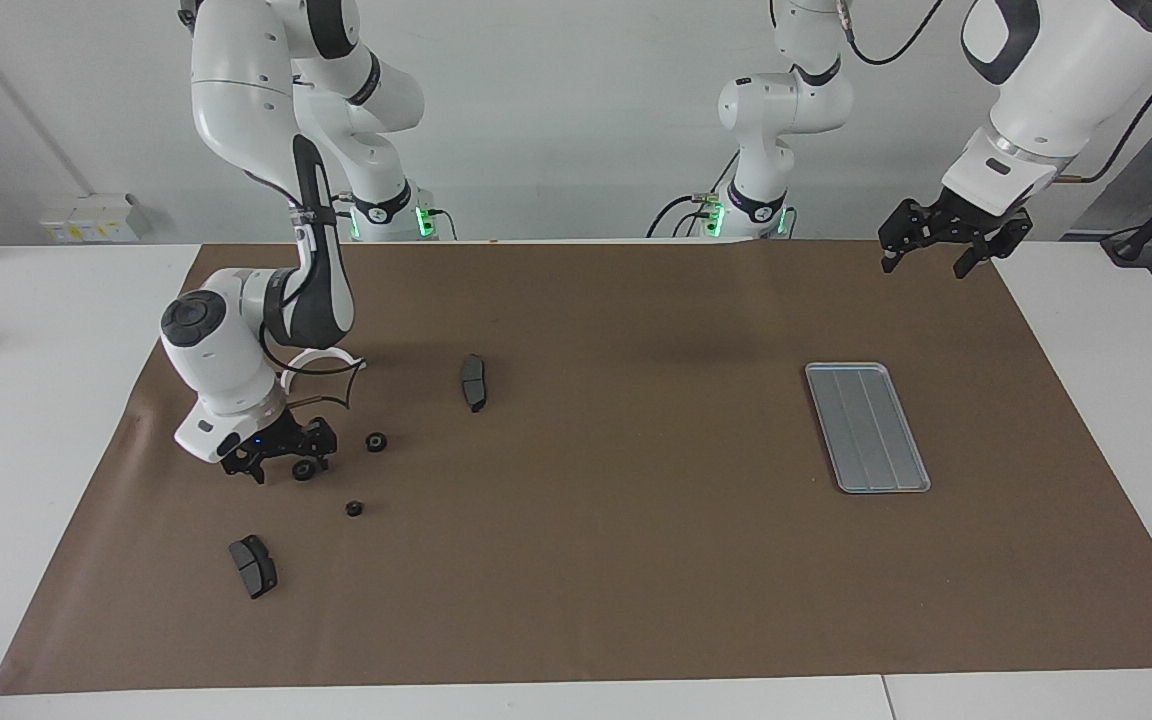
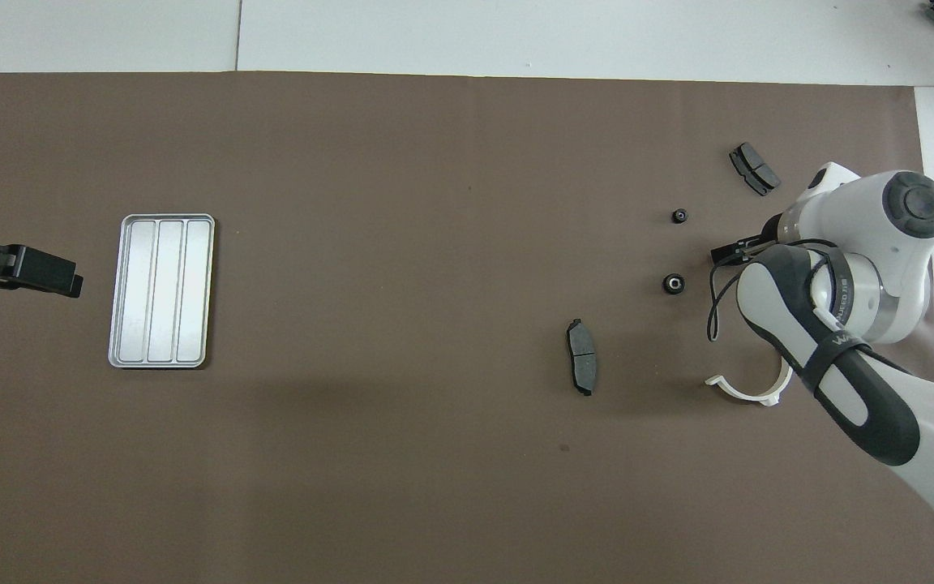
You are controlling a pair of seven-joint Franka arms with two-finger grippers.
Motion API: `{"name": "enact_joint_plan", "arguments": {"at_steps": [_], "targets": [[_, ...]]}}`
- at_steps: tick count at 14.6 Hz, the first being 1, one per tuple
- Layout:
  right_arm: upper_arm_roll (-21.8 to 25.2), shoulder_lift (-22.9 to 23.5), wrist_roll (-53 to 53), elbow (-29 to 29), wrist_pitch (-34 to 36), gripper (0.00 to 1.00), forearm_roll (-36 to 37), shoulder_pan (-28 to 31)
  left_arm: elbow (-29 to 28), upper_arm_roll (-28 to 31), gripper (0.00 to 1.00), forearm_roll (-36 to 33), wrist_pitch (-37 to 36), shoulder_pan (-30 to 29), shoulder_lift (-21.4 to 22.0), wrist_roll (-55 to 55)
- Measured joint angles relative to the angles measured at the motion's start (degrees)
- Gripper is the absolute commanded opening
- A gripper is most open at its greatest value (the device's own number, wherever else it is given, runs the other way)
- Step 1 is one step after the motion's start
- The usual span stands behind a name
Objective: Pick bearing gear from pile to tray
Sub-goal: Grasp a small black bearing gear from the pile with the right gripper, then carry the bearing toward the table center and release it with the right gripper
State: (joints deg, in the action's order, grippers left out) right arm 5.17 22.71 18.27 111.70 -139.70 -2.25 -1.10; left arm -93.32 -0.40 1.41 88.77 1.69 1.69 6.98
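Bearing gears lie scattered at the right arm's end of the brown mat, and my right gripper (image 1: 281, 462) is down among them with its fingers spread wide, straddling one black ring (image 1: 304, 469) that sits right at its fingertips — I cannot tell whether they touch it. From the facing view I see that ring plainly; from overhead the arm's white wrist covers it, and only a dark finger (image 2: 733, 252) pokes out from under the wrist. Two more black rings lie free: one (image 1: 376, 441) just beside the gripper toward the mat's middle, the other (image 1: 354, 509) farther from the robots. Each is a small round black piece; overhead the nearer one (image 2: 673, 284) shows a pale centre. Around them sit a dark grey curved pad (image 1: 474, 382) toward the mat's middle, a second grey pad (image 1: 253, 565) farther from the robots than the rings, and a white half-ring bracket (image 2: 747, 389), nearer to the robots than the rings and partly under the arm. Well apart, at the left arm's end, lies the tray (image 1: 868, 427) — silver-grey, ridged lengthwise, nothing in it. My left gripper (image 1: 938, 257) waits in the air over the mat's edge beside the tray, fingers apart and holding nothing.
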Motion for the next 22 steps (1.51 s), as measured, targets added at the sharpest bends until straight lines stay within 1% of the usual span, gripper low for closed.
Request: {"name": "enact_joint_plan", "arguments": {"at_steps": [1,3,6,7,8,10,11,16,18,20,22], "targets": [[0.0,0.0,0.1,0.1,0.0,0.72,0.0,-0.1,0.0,0.0,1.00,0.0,0.0,0.0,0.0,0.0],[-0.1,0.0,0.8,0.4,0.0,0.61,0.0,-0.4,0.0,0.0,1.00,0.0,0.0,0.0,0.0,0.0],[-0.1,-0.3,1.3,0.5,0.1,0.61,-0.2,-0.7,0.0,0.0,1.00,0.0,0.0,0.0,0.0,0.0],[-0.1,-0.3,1.3,0.5,0.1,0.59,-0.2,-0.7,0.0,0.0,1.00,0.0,0.0,0.0,0.0,0.0],[-0.1,-0.4,1.3,0.6,0.1,0.45,-0.2,-0.7,0.0,0.0,1.00,0.0,0.0,0.0,0.0,0.0],[-0.1,-0.5,1.4,0.6,0.1,0.05,-0.3,-0.7,0.0,0.0,1.00,0.0,0.0,0.0,0.0,0.0],[-0.1,-0.6,1.4,0.6,0.1,0.00,-0.3,-0.7,0.0,0.0,1.00,0.0,0.0,0.0,0.0,0.0],[-0.1,-0.9,1.4,0.6,0.4,0.00,-0.5,-0.7,0.0,0.0,1.00,0.0,0.0,0.0,0.0,0.0],[-0.3,-0.9,-0.2,-0.9,3.5,0.00,-0.7,-0.8,0.0,0.0,1.00,0.0,0.0,0.0,0.0,0.0],[-2.0,-1.6,-6.4,-4.8,8.6,0.00,-0.9,-0.9,0.0,0.0,1.00,0.0,0.0,0.0,0.0,0.0],[-5.3,-2.7,-14.4,-8.5,11.9,0.00,-0.9,-1.3,0.0,0.0,1.00,0.0,0.0,0.0,0.0,0.0]]}}
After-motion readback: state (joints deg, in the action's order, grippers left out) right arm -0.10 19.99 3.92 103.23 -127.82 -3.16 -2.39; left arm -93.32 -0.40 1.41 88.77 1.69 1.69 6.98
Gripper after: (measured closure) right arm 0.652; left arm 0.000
